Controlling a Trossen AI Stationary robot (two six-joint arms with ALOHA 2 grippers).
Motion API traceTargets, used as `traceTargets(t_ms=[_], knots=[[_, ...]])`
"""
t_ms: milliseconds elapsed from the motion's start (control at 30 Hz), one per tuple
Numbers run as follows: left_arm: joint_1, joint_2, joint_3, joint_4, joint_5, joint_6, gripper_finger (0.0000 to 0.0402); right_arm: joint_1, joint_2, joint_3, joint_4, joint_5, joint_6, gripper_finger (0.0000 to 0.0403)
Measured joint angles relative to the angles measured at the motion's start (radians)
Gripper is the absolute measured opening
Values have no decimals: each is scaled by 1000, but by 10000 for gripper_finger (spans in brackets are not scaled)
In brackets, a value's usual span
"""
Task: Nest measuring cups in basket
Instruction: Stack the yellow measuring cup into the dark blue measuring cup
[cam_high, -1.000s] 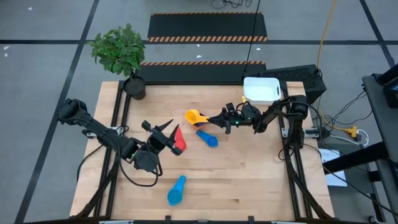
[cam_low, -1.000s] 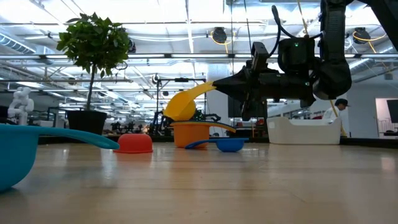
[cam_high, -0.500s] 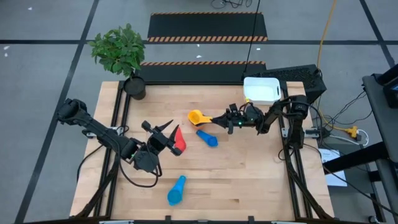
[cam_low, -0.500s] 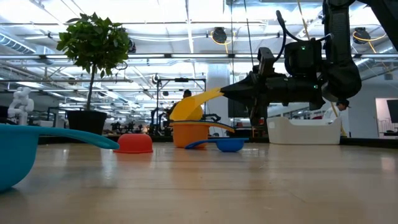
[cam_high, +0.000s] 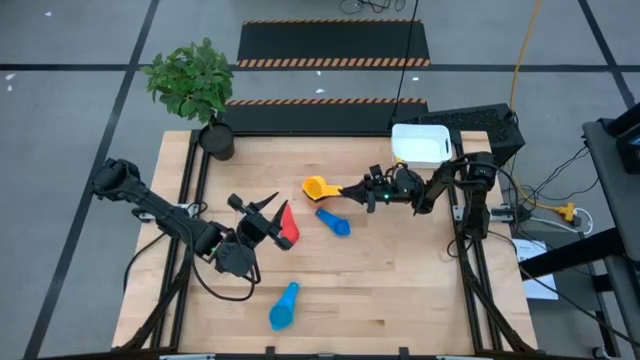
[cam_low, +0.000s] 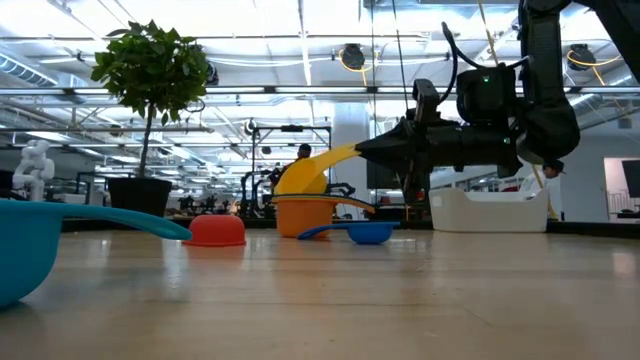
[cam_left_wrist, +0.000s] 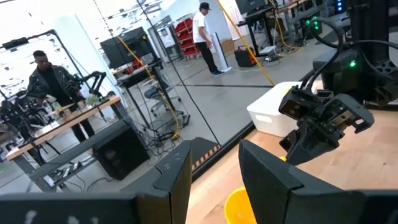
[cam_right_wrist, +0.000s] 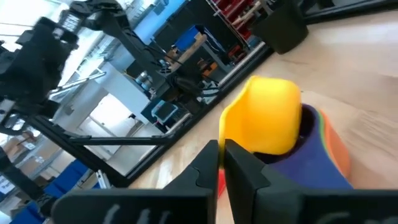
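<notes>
Yellow measuring cup (cam_high: 316, 187) pinched by right gripper (cam_high: 357, 190) above orange cup (cam_low: 308, 214)

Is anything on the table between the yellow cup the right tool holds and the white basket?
Nothing visible. The right tool grips the yellow measuring cup by its handle, above the orange cup. Between there and the white basket, only bare tabletop and the right arm itself show from above.
</notes>
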Motion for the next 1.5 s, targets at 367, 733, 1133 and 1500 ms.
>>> traceTargets(t_ms=[367, 733, 1133, 1500], knots=[[0, 0, 0, 0, 0, -7, 136, -21, 1, 0, -44, -3, -2, 127], [-3, 0, 0, 0, 0, -26, 136, -64, 1, 0, -108, 0, -52, 182], [-3, 0, 0, 0, 0, -30, 136, -84, -34, 0, -127, 6, -163, 183], [9, 0, 0, 3, 0, -33, 136, 103, -217, 161, -494, 189, -435, 171]])
